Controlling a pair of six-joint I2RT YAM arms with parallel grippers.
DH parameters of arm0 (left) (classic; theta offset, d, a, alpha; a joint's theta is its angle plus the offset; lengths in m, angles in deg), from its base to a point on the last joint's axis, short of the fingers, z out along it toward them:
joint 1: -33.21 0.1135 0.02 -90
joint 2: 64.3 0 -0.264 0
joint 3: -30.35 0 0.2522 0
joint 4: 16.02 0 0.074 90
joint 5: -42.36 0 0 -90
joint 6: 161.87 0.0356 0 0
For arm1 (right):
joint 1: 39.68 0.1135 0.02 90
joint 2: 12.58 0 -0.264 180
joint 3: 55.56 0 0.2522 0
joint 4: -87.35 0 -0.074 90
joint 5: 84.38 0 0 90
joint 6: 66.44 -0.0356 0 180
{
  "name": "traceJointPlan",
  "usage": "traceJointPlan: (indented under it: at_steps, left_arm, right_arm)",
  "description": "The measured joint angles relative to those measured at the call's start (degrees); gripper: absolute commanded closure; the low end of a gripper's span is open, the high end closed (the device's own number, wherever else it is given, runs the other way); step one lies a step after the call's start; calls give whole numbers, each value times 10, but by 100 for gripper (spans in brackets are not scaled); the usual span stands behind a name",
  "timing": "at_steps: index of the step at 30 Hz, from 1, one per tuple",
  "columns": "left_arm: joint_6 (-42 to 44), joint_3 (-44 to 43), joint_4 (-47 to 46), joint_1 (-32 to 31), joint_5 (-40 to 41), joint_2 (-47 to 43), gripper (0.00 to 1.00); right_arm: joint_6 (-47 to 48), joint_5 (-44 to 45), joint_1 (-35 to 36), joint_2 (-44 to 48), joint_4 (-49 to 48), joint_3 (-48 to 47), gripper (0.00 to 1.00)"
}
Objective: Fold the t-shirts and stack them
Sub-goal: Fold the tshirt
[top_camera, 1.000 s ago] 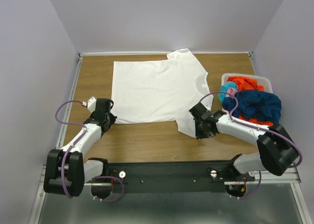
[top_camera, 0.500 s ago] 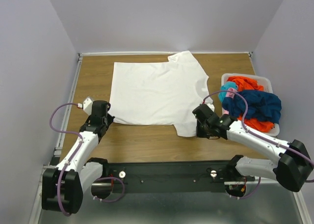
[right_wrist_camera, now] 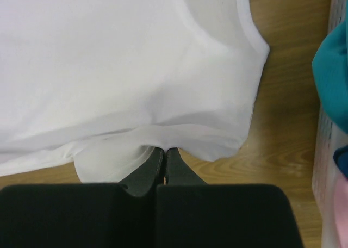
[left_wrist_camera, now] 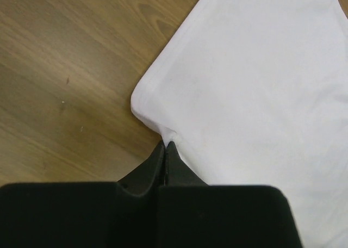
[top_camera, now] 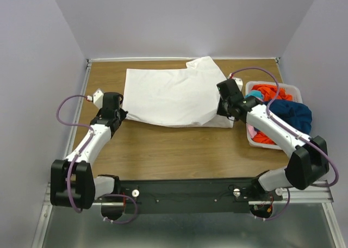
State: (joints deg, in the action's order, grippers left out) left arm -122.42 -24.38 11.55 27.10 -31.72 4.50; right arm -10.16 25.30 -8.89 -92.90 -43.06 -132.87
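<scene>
Clamped left pincer (left_wrist_camera: 165, 146) on a hem corner of the white t-shirt (top_camera: 168, 95), right pincer (right_wrist_camera: 164, 150) on its sleeve-side edge, presumably to lift both for a fold. Left the rest spread on counter (top_camera: 163, 150) just ahead.

Wooden table (top_camera: 163, 147), brown grain, metal rail along left and back edges. White plastic bin (top_camera: 293, 86) upright at right side of table. Plain pale walls (top_camera: 190, 19) on three sides.
</scene>
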Motion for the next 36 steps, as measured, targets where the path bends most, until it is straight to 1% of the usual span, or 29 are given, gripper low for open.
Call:
traceJointPlan:
  at_steps: [6,7,8,10,12,16,19,20,21,22,23,24,25,26,27,28,31,33,36]
  left_arm:
    - [16,-66,-14,6,0,79,100]
    - [19,-80,-19,7,0,96,100]
    - [24,-97,-24,10,0,121,100]
    - [28,-116,-22,12,0,146,100]
    - [34,-150,-28,14,-1,191,100]
    - [39,-189,-30,20,-1,255,100]
    - [39,-204,-31,27,-1,283,100]
    - [39,-210,-30,30,-1,292,97]
    - [40,-216,-30,32,-1,300,72]
    - [40,-226,-30,34,-1,312,54]
    - [43,-231,-29,34,-1,318,34]
    - [40,-239,-30,35,-1,327,2]
    - [43,-245,-29,36,0,332,2]
    - [41,-251,-27,38,0,336,2]
    - [42,-256,-25,38,0,337,2]
    - [42,-261,-21,38,0,337,2]
    - [42,-274,-17,38,1,335,2]
    - [42,-275,-16,38,0,325,2]
    - [43,-275,-19,32,-2,302,2]
  right_arm:
    - [43,-24,-42,-105,-26,-92,99]
    - [48,-28,-45,-113,-27,-100,99]
    - [61,-41,-57,-153,-40,-132,99]
    - [68,-53,-67,-176,-36,-152,99]
    - [80,-66,-77,-213,-41,-189,99]
    - [94,-87,-97,-293,-49,-263,99]
    - [99,-99,-113,-338,-50,-303,99]
    - [101,-104,-120,-356,-48,-321,94]
    - [105,-110,-127,-371,-49,-336,91]
    - [109,-115,-132,-383,-49,-350,90]
    - [115,-118,-137,-397,-49,-365,86]
    - [121,-126,-141,-415,-49,-386,77]
    - [125,-130,-146,-429,-49,-401,53]
    - [130,-133,-149,-439,-50,-413,45]
    - [137,-137,-153,-452,-50,-426,40]
    - [141,-141,-156,-461,-51,-435,28]
    - [149,-149,-160,-464,-50,-439,0]
    - [153,-158,-160,-458,-52,-433,0]
    - [158,-183,-158,-421,-63,-379,0]
